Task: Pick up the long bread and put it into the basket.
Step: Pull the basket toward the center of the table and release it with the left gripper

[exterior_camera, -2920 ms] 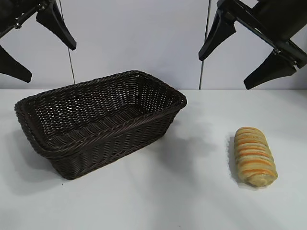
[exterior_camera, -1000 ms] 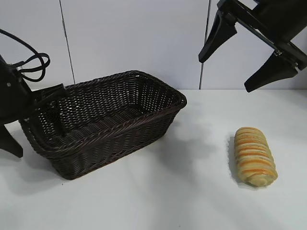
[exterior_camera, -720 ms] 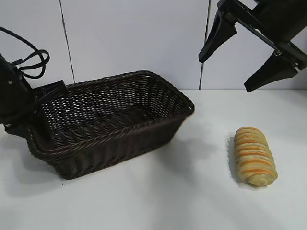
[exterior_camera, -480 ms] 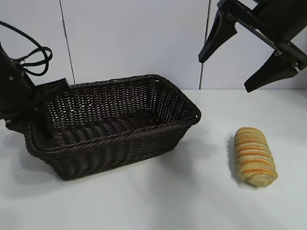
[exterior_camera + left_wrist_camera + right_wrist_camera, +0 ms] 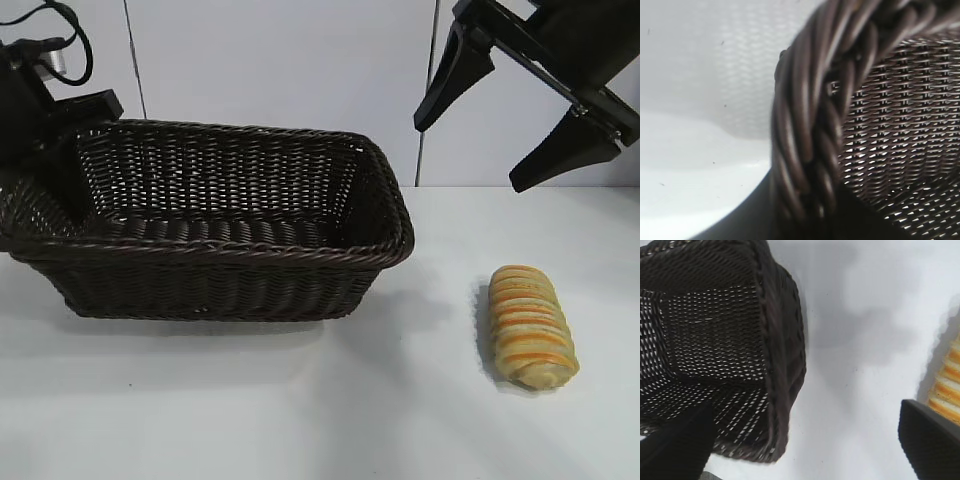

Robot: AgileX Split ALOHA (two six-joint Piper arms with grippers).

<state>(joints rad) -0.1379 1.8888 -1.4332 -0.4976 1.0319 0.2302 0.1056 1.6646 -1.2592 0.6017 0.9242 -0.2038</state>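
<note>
The dark brown woven basket (image 5: pixel 230 252) stands at the left with its long side toward the exterior camera. My left gripper (image 5: pixel 48 125) is at the basket's left end, shut on the braided rim (image 5: pixel 810 125), which fills the left wrist view. The long bread (image 5: pixel 531 326), golden with orange and cream stripes, lies on the white table to the right, well apart from the basket. My right gripper (image 5: pixel 468 150) hangs open high above the gap between the basket and the bread. Its wrist view shows the basket (image 5: pixel 715 340) and the edge of the bread (image 5: pixel 947 385).
The white table (image 5: pixel 300 410) runs bare in front of the basket and the bread. Pale wall panels (image 5: pixel 280 70) stand behind. A black cable (image 5: pixel 68 25) loops above the left arm.
The left arm came down and took the basket's left rim. It has swung and raised the basket, so its long side now faces the camera. The bread and the right gripper have not moved.
</note>
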